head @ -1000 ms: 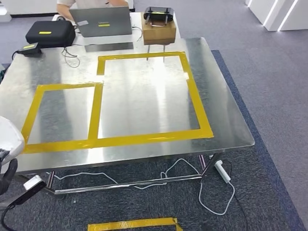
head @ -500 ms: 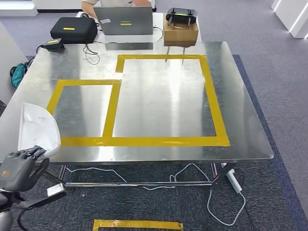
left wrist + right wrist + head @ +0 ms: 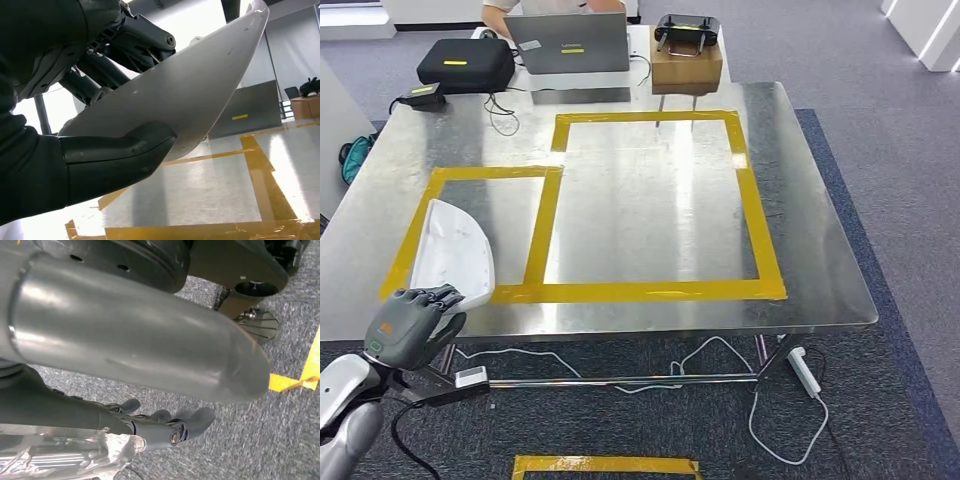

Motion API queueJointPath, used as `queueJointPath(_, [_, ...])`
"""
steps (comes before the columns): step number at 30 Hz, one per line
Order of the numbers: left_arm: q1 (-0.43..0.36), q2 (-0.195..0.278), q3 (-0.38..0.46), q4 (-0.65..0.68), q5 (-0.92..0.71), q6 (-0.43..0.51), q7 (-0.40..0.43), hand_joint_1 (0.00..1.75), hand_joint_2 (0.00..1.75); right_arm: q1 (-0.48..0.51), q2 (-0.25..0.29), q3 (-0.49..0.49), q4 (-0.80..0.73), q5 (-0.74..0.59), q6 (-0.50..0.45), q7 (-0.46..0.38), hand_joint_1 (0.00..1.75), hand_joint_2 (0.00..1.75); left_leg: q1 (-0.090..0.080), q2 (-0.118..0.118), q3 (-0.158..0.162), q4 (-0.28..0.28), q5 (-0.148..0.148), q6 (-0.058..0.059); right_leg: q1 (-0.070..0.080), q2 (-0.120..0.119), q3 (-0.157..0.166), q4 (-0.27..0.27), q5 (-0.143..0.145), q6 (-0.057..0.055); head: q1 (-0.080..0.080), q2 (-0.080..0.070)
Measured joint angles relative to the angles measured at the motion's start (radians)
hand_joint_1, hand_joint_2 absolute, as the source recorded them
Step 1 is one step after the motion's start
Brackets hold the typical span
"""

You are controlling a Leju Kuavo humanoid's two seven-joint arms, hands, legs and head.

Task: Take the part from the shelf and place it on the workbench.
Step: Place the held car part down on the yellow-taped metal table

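**Q:** Where is the part right now?

**A:** The white curved shell part (image 3: 454, 253) hangs over the near left corner of the steel worktop (image 3: 810, 250), above the smaller of two yellow tape rectangles (image 3: 441, 180). The left hand (image 3: 410, 322) grips its near edge, thumb under the shell and fingers (image 3: 124, 50) across the top. In the left wrist view the shell looks clear of the worktop, tilted up at its far end, though I cannot tell for certain that no edge touches.

**Q:** So how far along is the job?

**A:** By my judgement, the fetching is done: the part is at the worktop. What remains is lowering it onto the steel and letting go.

**Q:** What does the part feel like, as far as you can tell?

**A:** It appears to be smooth, thin, glossy moulded plastic, shaped like a shallow scoop with a rounded rim. The worktop under it is brushed, reflective metal, so the shell could slide once set down.

**Q:** And the other hand?

**A:** The right hand (image 3: 166, 427) hangs over grey carpet (image 3: 264, 450), holding nothing, fingers loosely spread.

**Q:** Anything else beyond the part?

**A:** At the worktop's far edge sit a grey laptop (image 3: 567, 43), a black case (image 3: 465, 63) and a cardboard box (image 3: 687, 70).
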Motion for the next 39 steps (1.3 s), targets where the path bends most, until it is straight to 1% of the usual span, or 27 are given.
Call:
queueJointPath(5, [-0.022,0.0,-0.02,0.023,0.007,-0.003,0.006,1.75,1.75,0.001,0.0,0.005,0.0,0.0,0.005,0.002,0.0,0.0,-0.003,0.0,-0.002,0.001,0.0,0.0,-0.003,0.0,-0.001,0.0,0.001,0.001,0.0,0.0])
queueJointPath(8, [-0.043,-0.001,-0.03,0.041,0.017,-0.02,0.018,1.75,1.75,0.002,0.0,0.005,0.001,0.0,0.006,0.011,0.0,0.0,-0.004,0.0,-0.003,0.002,0.0,0.0,-0.005,0.0,-0.002,-0.001,0.002,0.002,0.0,0.0])
queueJointPath(19, [-0.183,-0.017,-0.096,0.183,0.005,-0.109,0.093,1.75,1.75,0.015,0.0,0.011,0.005,0.006,0.024,0.034,0.0,0.0,-0.005,0.0,-0.004,0.003,0.001,0.001,-0.005,0.0,-0.003,-0.001,0.004,0.004,0.0,0.0])
queueJointPath(24, [-0.246,-0.042,-0.124,0.253,0.008,-0.14,0.131,1.75,1.75,0.016,0.0,0.012,0.006,0.004,0.026,0.033,0.0,0.0,-0.005,0.0,-0.004,0.003,0.001,0.001,-0.005,0.0,-0.003,-0.001,0.004,0.005,0.0,0.0])
queueJointPath(34, [-0.307,-0.1,-0.158,0.372,0.005,-0.136,0.175,1.75,1.75,0.017,-0.004,0.012,0.007,-0.003,0.044,0.036,0.0,0.0,-0.005,0.0,-0.006,0.004,0.001,0.002,-0.006,0.0,-0.004,-0.001,0.005,0.005,0.0,0.0])
queueJointPath(39, [-0.334,-0.125,-0.169,0.433,0.004,-0.125,0.18,1.75,1.75,0.019,-0.008,0.011,0.008,-0.008,0.05,0.034,0.0,0.0,-0.005,0.0,-0.006,0.004,0.001,0.002,-0.005,0.0,-0.004,-0.001,0.005,0.005,0.0,0.0])
